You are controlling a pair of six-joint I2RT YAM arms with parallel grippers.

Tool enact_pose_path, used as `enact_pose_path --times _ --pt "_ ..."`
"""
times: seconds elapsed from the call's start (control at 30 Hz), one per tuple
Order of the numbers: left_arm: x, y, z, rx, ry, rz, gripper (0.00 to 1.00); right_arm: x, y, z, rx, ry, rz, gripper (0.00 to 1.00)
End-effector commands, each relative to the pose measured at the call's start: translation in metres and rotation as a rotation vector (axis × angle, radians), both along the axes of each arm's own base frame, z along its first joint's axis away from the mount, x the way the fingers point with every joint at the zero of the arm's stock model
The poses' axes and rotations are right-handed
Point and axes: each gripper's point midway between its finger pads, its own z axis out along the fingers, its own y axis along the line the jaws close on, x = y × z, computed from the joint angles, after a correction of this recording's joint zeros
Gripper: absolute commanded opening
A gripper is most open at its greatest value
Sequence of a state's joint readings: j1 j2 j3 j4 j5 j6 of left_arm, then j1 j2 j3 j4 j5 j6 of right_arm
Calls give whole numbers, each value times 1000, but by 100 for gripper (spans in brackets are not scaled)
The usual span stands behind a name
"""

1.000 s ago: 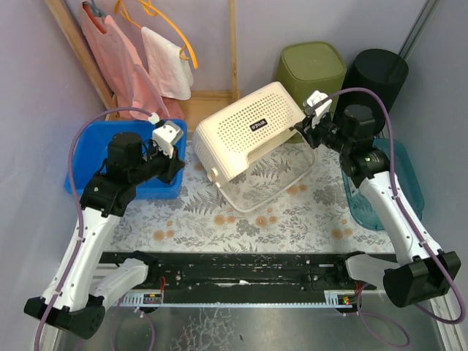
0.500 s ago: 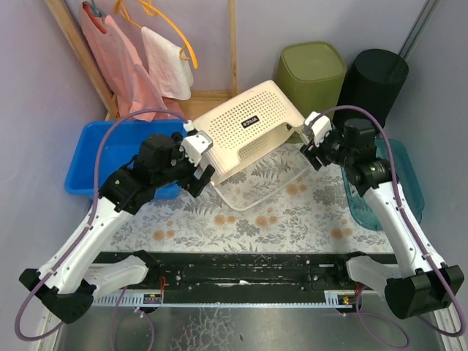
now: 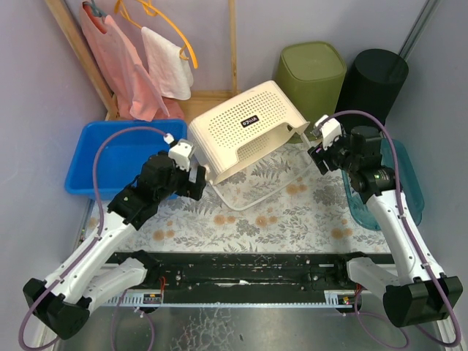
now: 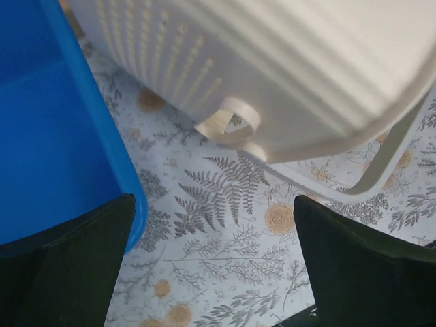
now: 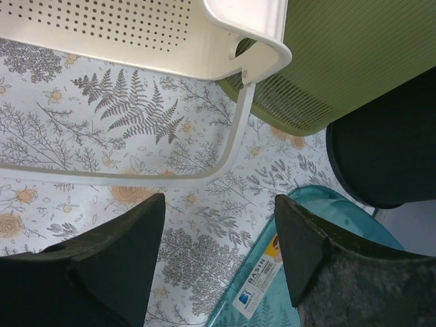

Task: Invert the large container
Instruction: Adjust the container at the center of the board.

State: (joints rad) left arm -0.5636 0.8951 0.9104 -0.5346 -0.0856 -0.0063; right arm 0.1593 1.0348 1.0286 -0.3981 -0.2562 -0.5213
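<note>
The large container [image 3: 245,128] is a cream perforated basket, tipped on its side with its labelled side facing up and its handle resting on the floral cloth. My left gripper [image 3: 196,175] stands open just left of its lower corner, holding nothing. In the left wrist view the container [image 4: 286,61] and its ring handle [image 4: 228,122] lie ahead of the wide-open left gripper [image 4: 214,266]. My right gripper [image 3: 319,146] is open beside the container's right edge, apart from it. The right wrist view has the container corner [image 5: 245,34] beyond the empty right gripper [image 5: 218,252].
A blue tub [image 3: 117,157] sits at the left, close to my left arm. At the back stand a green bin [image 3: 311,69] and a black bin [image 3: 374,77]. A teal basin [image 3: 398,183] lies under my right arm. Clothes on hangers [image 3: 139,58] hang at the back left.
Both grippers went from shut to open. The right one let go of the container's edge and backed off to the right. The left arm moved down beside the container's left corner.
</note>
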Motion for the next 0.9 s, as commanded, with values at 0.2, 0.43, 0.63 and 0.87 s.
enact_pose_path --times 0.2,0.43,0.63,0.87 --pt "-42 -79 -24 -269 104 -514 95 1 -1 2 97 -37 -30 73" --pt "-20 -71 -25 -172 12 -471 100 -4 -7 0 97 -38 -45 74" --pt "6 -58 -28 -86 -88 -385 100 -4 -7 4 111 -37 -37 74" --pt "16 -56 -39 -60 -106 -360 100 -7 -8 5 111 -41 -38 74"
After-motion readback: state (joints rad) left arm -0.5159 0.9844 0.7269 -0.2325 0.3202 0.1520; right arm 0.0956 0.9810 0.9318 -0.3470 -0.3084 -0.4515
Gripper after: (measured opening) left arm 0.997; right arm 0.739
